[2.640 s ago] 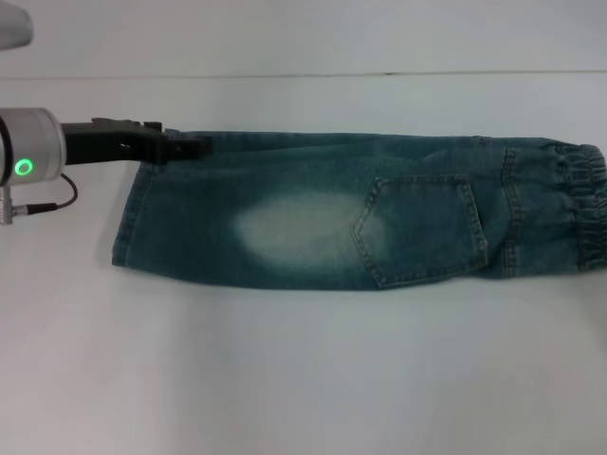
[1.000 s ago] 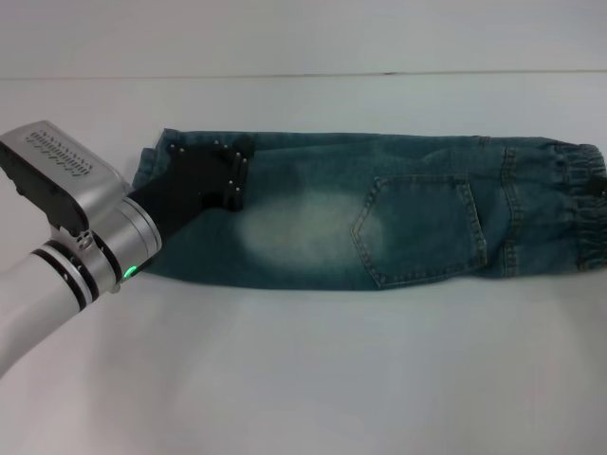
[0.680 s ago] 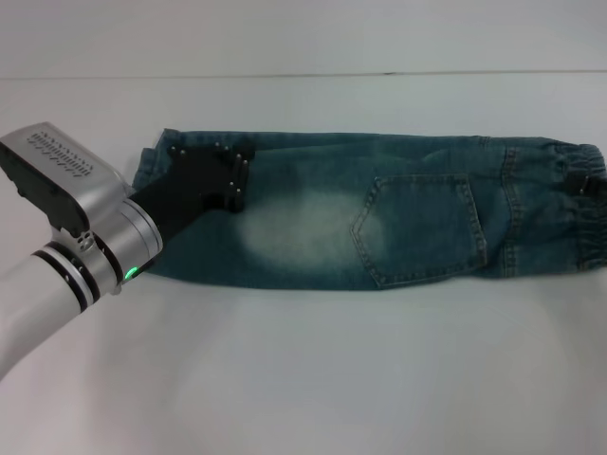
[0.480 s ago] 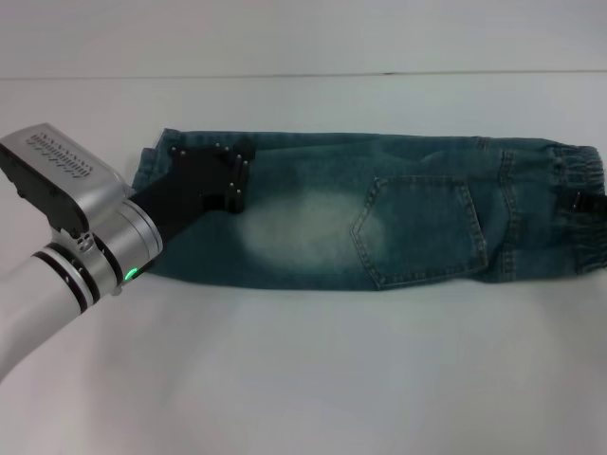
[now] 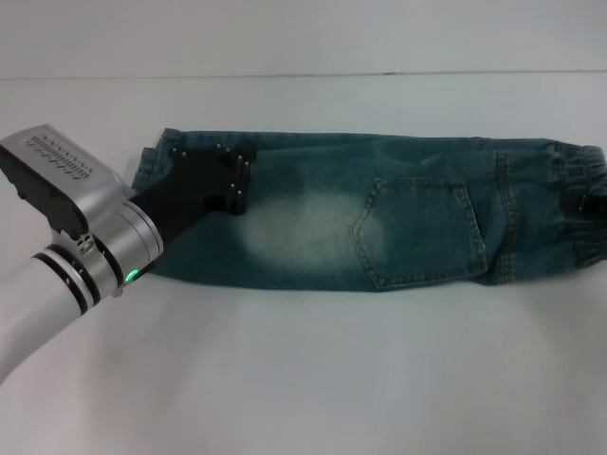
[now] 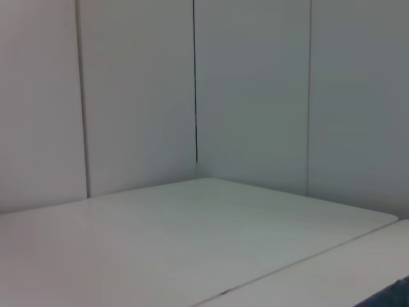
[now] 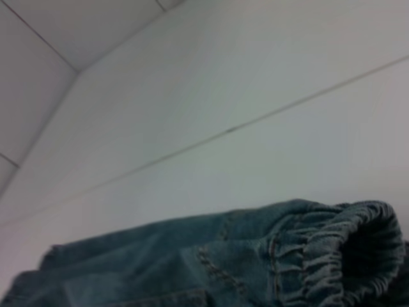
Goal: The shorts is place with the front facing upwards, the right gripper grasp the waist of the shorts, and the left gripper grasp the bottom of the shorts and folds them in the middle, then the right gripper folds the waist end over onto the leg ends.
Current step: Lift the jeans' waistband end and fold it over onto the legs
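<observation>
The blue denim shorts (image 5: pixel 379 213) lie folded lengthwise across the white table, pocket up. The leg hems (image 5: pixel 142 171) are at the left and the gathered waist (image 5: pixel 569 171) at the right. My left gripper (image 5: pixel 239 180) reaches in from the lower left on its silver wrist and sits over the leg end, fingers shut. Only a black tip of my right gripper (image 5: pixel 593 204) shows at the right edge, against the waistband. The right wrist view shows the ruffled waist (image 7: pixel 332 256) close up. A sliver of denim (image 6: pixel 396 297) shows in the left wrist view.
The white table (image 5: pixel 332 379) stretches in front of the shorts. A seam (image 5: pixel 303 74) runs across it behind them. Pale wall panels (image 6: pixel 192 96) stand beyond the table.
My left arm has swung from the far hem corner to reach in from the lower left over the leg end, then stayed still. The right gripper's tip has appeared at the waistband and shifted nearer.
</observation>
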Motion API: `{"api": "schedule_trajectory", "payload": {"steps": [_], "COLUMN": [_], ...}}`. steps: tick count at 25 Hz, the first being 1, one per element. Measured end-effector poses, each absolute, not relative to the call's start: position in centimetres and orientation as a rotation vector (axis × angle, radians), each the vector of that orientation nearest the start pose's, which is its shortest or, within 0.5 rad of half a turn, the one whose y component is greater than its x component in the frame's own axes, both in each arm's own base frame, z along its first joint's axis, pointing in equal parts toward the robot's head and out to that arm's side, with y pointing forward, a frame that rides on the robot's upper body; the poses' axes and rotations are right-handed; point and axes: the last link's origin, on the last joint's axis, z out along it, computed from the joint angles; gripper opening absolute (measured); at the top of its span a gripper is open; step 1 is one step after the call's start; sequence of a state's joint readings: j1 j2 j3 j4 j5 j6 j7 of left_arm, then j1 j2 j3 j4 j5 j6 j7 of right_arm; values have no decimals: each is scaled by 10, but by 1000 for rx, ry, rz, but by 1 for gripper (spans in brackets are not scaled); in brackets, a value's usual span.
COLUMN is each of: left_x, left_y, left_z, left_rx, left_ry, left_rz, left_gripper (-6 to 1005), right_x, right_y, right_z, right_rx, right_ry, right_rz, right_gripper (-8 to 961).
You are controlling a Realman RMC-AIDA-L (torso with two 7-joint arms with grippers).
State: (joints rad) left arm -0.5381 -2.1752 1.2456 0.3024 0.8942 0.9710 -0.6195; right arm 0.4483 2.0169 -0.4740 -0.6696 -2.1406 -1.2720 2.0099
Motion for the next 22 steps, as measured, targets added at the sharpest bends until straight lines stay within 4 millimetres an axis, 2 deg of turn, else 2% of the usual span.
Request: {"api": "schedule_trajectory", "payload": {"steps": [1, 5, 12, 22], "left_x": [-252, -251, -253, -251], "left_y": [358, 358, 359, 357], "left_z": [-82, -84, -84, -92], "left_rx": [-2197, -2206, -2180, -2194], "left_ry": [-467, -471, -478, -453], "left_rz": [-724, -725, -726, -707], "left_gripper": [1, 1, 1, 1], "right_x": [354, 348, 337, 287], "right_y": [334, 332, 328, 328], "right_z": [58, 67, 72, 93], "right_rx": [-2002, -2025, -2089, -2263], "right_ry": [1538, 1529, 1522, 1473], "right_rz": [650, 734, 799, 901], "right_gripper": [216, 179, 113, 112]}}
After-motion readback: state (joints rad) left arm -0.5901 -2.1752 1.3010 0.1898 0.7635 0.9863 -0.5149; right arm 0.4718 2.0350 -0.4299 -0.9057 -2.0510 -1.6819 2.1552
